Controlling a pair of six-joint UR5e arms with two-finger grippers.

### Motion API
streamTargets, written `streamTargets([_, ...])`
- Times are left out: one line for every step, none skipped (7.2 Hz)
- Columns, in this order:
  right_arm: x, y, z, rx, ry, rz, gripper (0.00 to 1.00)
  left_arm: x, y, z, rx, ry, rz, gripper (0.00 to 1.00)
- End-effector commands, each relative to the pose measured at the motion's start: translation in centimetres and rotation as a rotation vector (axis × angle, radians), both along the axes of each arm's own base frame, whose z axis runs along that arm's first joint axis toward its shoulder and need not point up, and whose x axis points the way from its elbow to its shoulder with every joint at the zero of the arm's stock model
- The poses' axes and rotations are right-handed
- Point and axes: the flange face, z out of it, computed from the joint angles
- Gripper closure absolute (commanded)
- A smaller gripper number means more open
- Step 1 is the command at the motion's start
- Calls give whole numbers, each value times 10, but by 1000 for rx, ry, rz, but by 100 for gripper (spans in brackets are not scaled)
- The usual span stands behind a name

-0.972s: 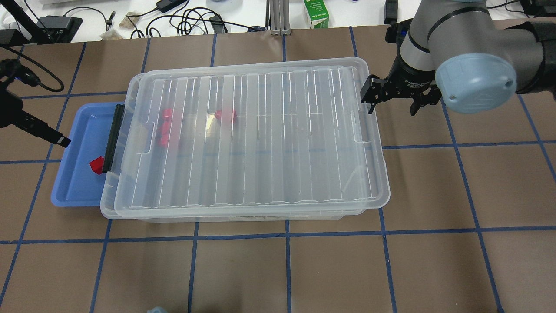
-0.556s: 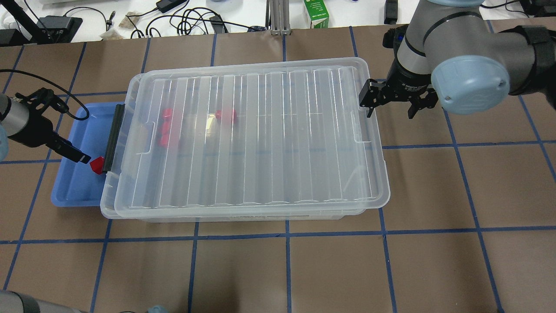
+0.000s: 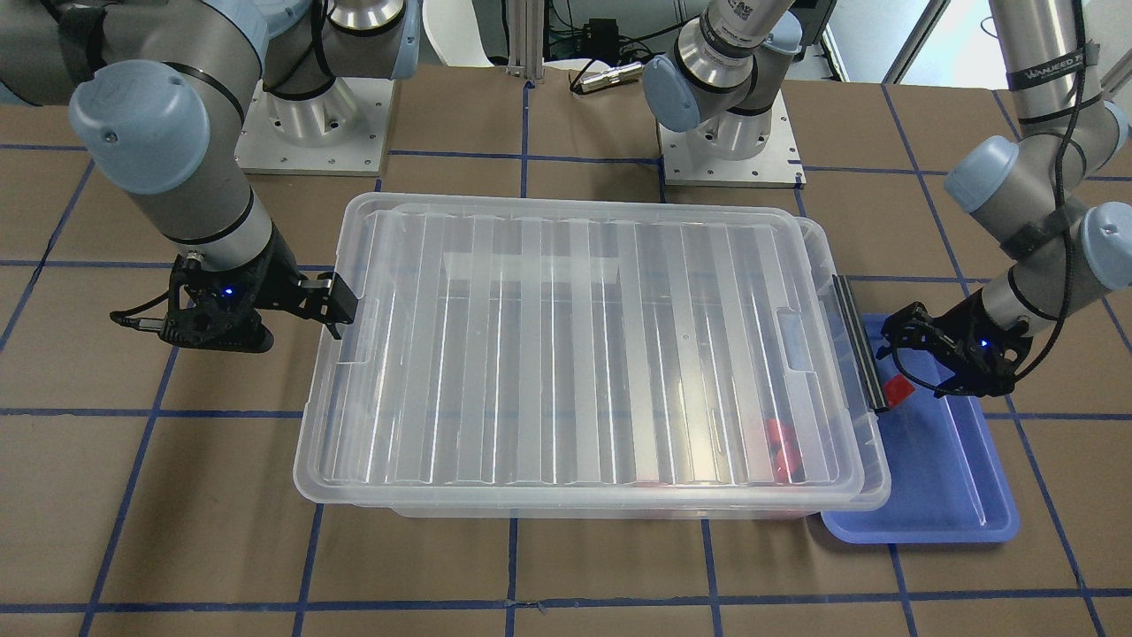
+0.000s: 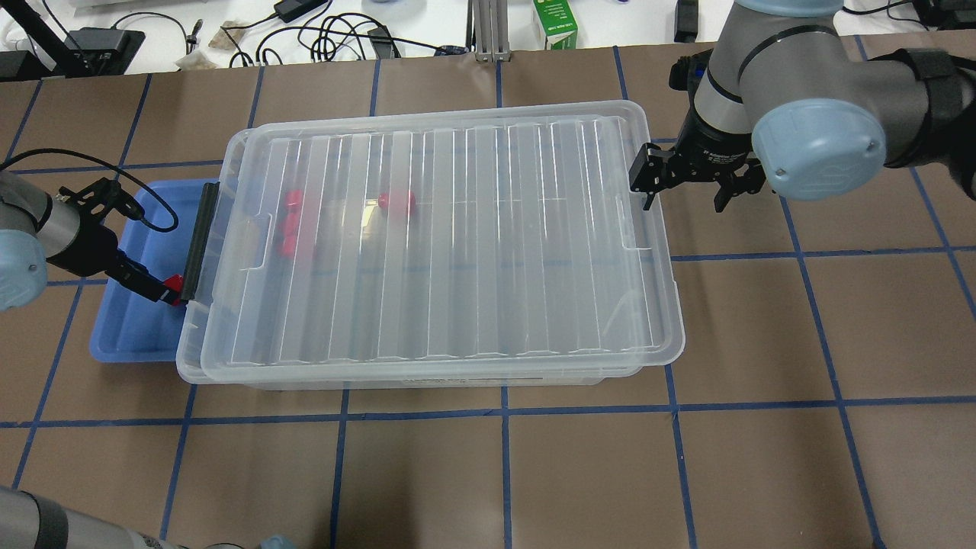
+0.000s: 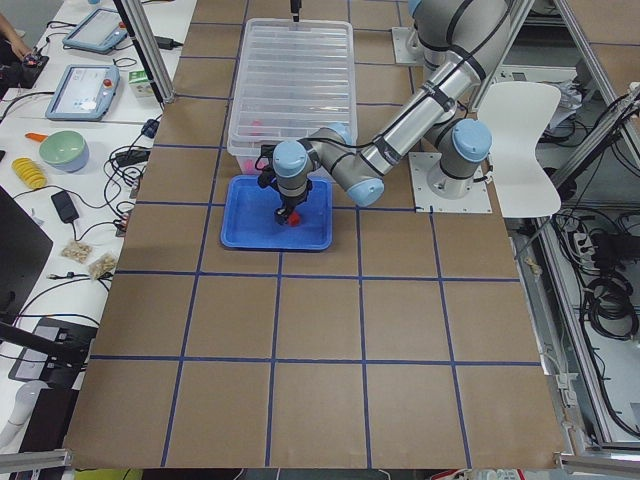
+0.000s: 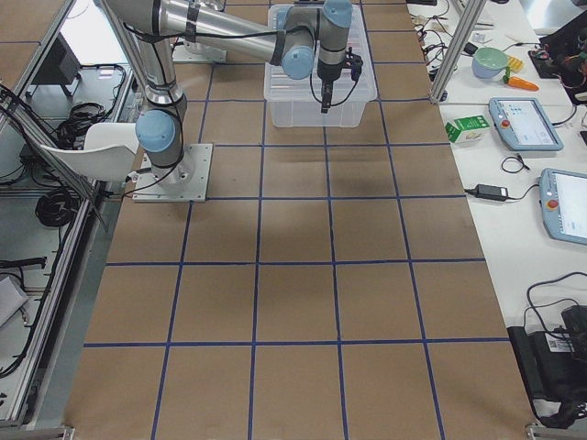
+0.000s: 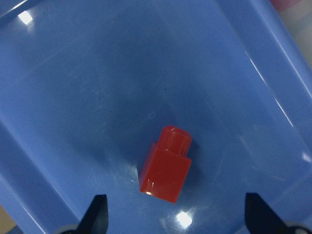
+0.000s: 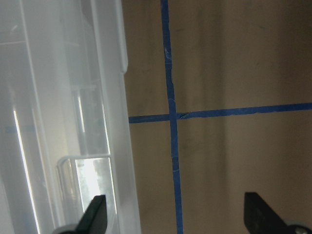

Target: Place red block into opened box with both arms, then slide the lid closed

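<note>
Silver-grey arms (image 4: pixel 793 61), pale blue joint caps (image 4: pixel 820 152); black grippers (image 4: pixel 684 200), blue-lit.

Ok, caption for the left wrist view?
Open left gripper poised over a small bright red plastic block lying in the shallow blue plastic tray.

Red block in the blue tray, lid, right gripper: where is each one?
red block (image 7: pixel 165 171), left wrist view, its square side face.
lid (image 4: pixel 457 244), overhead view, its ribbed middle.
right gripper (image 4: pixel 682 201), overhead view, midway between fingertips.

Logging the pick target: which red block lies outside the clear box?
The red block in the blue tray, under the left gripper; the others sit inside the box, beneath the lid.
</note>
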Motion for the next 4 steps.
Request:
streamTargets([2,-2,-4,7,-12,-5,0,-3,1,-21,21,17,-2,0])
streamTargets([2,-2,-8,16,-9,-3,0,-3,1,-26,0,2,-2,0])
streamTargets([1,-2,-9,16,-8,6,0,-4,1,-31,-3,1,5,0])
streamTargets([1,-2,-9,16,-8,8,0,-3,0,-33,-10,-4,5,0])
